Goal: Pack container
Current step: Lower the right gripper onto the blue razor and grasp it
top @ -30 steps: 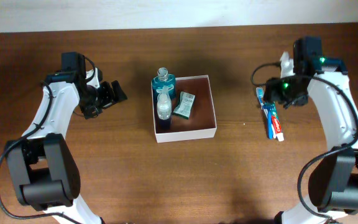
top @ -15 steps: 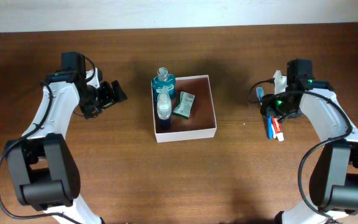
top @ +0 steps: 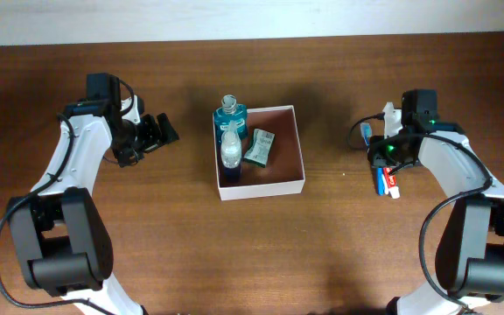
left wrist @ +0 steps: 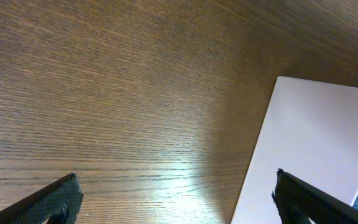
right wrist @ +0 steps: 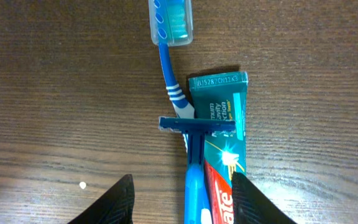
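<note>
The container (top: 292, 185), a square box with white walls and a reddish-brown inside, sits mid-table and holds a teal bottle (top: 230, 114), a clear bottle (top: 230, 149) and a green packet (top: 259, 146). Its white wall shows in the left wrist view (left wrist: 319, 143). My left gripper (top: 166, 129) is open and empty, left of the container (left wrist: 176, 199). My right gripper (top: 381, 157) is open, low over a toothpaste tube (right wrist: 219, 134), a blue razor (right wrist: 196, 155) and a toothbrush (right wrist: 169, 43). Its fingers (right wrist: 182, 202) straddle the razor handle and tube.
The toothpaste (top: 388, 179) lies on the brown wooden table (top: 147, 227) at the right. A small white object (top: 392, 111) sits by the right wrist. A pale wall edge runs along the table's far side.
My right gripper has come down and moved left onto the toothpaste, razor and toothbrush. The left arm has not moved.
</note>
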`<state>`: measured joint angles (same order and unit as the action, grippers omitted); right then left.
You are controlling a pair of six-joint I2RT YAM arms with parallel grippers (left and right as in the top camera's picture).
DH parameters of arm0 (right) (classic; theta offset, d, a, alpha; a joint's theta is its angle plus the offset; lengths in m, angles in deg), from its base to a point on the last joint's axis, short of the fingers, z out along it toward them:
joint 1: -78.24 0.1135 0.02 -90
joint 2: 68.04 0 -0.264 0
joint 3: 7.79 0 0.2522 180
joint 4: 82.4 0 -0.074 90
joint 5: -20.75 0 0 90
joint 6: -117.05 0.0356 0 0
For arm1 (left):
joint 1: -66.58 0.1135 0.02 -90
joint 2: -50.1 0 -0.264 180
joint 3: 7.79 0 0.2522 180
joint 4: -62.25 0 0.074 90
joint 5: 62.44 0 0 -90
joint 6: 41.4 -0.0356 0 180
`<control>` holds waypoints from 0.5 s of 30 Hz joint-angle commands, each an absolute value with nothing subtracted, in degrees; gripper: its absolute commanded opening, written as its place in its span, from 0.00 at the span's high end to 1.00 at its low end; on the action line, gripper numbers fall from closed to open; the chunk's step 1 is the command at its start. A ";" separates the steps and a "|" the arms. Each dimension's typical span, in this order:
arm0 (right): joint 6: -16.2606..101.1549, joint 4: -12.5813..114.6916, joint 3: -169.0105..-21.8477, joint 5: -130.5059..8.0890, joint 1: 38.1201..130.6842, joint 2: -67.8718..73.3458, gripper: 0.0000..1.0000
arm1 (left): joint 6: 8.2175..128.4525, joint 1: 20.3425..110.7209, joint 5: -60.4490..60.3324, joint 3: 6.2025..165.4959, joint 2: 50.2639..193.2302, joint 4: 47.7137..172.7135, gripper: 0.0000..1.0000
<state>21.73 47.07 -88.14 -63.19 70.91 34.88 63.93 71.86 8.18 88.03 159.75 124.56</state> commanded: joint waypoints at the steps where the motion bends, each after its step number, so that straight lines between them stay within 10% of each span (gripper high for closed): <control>1: 21.27 48.57 -86.22 -63.73 70.75 34.66 0.56 | 63.28 71.99 8.51 87.77 160.77 124.52 0.01; 15: 21.27 53.32 -82.30 -63.93 70.75 34.72 0.56 | 63.28 71.99 8.53 87.77 160.77 124.52 0.01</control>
<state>21.66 53.08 -82.87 -63.27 70.93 34.88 63.93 71.86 8.18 88.03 159.75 124.56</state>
